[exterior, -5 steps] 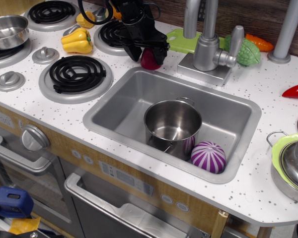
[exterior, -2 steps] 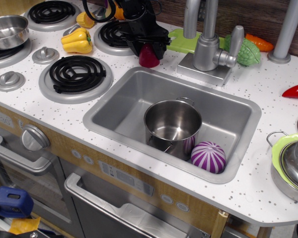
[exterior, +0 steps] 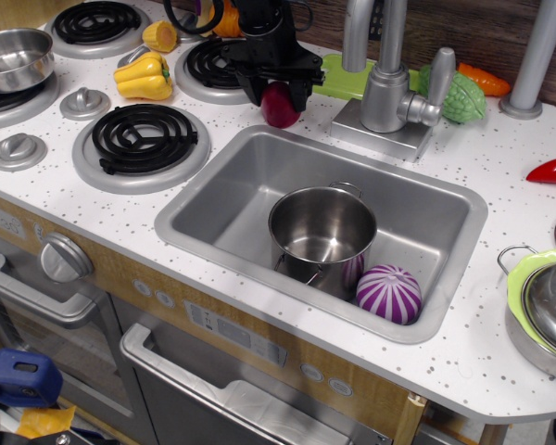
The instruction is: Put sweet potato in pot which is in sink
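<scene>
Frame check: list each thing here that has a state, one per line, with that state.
tool: closed around the sweet potato
sweet potato: gripped, on or just above the counter behind the sink
pot: upright in the sink, empty
sink: holds the pot and striped ball
striped ball: resting against the pot
steel pan: on front-left burner, empty
green-rimmed pot: lid on

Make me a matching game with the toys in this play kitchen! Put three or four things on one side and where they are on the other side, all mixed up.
Things:
1. sweet potato
2. pot
3. striped ball
4. yellow pepper

Places:
A. standing in the sink
B. on the stovetop, among the burners
C. between the fingers of the gripper, behind the sink
D. in the sink, right beside the pot

Pairs: 1-C, 2-A, 3-D, 4-B
</scene>
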{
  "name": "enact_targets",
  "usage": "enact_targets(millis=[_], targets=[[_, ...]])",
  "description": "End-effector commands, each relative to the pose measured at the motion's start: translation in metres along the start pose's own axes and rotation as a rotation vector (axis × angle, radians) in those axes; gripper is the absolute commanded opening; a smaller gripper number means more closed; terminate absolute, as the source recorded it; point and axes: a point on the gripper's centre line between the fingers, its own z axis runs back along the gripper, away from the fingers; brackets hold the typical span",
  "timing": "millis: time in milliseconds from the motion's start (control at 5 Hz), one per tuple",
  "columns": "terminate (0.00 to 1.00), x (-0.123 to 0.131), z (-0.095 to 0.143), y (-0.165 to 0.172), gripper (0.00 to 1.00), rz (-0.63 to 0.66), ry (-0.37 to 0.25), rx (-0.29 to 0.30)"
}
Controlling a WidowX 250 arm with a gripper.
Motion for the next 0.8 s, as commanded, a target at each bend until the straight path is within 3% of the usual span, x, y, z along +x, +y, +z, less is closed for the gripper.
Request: enact_targets(millis=[0, 200, 400, 600], targets=[[0.00, -0.006, 0.062, -0.008, 0.00, 0.059, -0.050, 0.089], [0.00, -0.034, 0.069, -0.019, 0.00, 0.134, -0.056, 0.133], [0.00, -0.058, 0.078, -0.041, 0.00, 0.236, -0.046, 0.140], [1.00, -0.065, 0.073, -0.057, 0.00, 0.309, -0.038, 0.122]])
